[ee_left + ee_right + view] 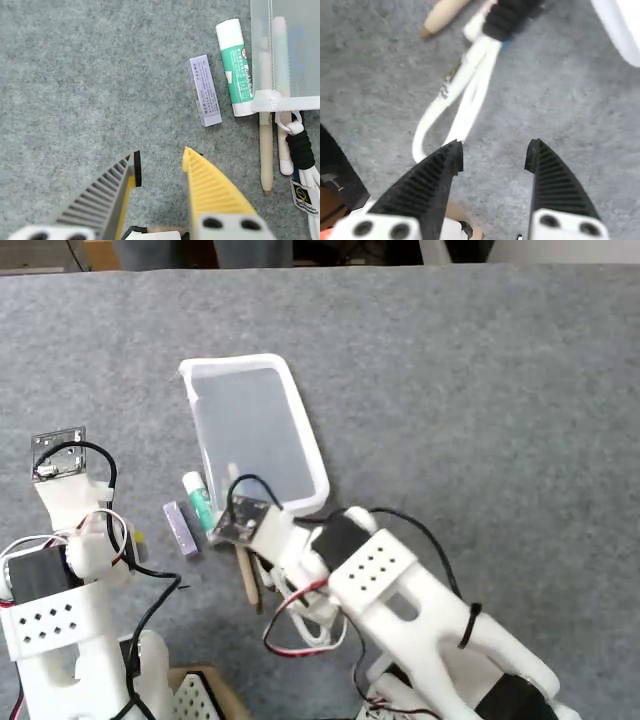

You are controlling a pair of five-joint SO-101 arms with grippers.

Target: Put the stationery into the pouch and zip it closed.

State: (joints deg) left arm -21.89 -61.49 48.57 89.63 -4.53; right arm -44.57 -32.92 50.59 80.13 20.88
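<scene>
A translucent pouch [255,430] with a white rim lies flat on the grey mat. A wooden pencil [266,155] and a white pen [285,160] stick halfway out of its near end. Beside the pouch [287,50] lie a green-and-white glue stick [235,65] and a purple eraser [205,90]. The glue stick [197,500], eraser [181,528] and pencil [248,578] lie between the two arms. My left gripper [160,160] is open and empty, a short way from the eraser. My right gripper [494,150] is open over the mat next to the pouch's white strap [465,100], near the pencil tip [440,17].
The pouch's black zipper cord [300,145] leads into the white strap loop [300,625], which lies under the right arm. A brown box corner [205,690] sits at the near edge between the arms. Grey mat stretches bare to the far right.
</scene>
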